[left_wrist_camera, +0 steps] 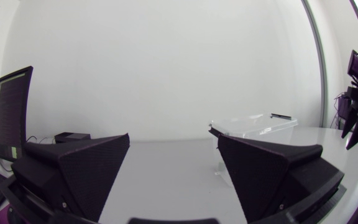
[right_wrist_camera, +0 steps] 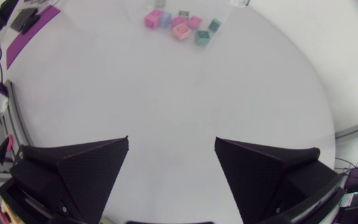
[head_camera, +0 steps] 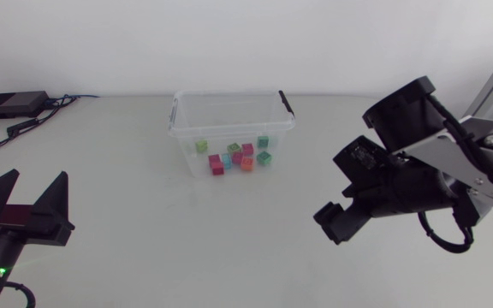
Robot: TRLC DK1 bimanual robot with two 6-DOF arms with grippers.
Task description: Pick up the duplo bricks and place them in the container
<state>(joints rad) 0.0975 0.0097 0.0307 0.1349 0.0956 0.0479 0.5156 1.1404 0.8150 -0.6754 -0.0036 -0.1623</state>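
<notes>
A clear plastic container [head_camera: 182, 128] with black latches stands at the middle back of the white table. Several duplo bricks lie inside it, among them a magenta one [head_camera: 217, 165], an orange one [head_camera: 246, 163] and a green one [head_camera: 202, 146]. My left gripper [head_camera: 26, 195] sits open and empty at the front left, far from the container [left_wrist_camera: 253, 126]. Right of the container, my right gripper [head_camera: 332, 224] hangs above the table, open and empty. In the right wrist view the bricks [right_wrist_camera: 180, 25] lie well ahead of that gripper [right_wrist_camera: 171, 168].
A black box [head_camera: 11, 104] with cables lies at the back left corner. Bare white tabletop [head_camera: 144, 239] stretches between both arms and in front of the container.
</notes>
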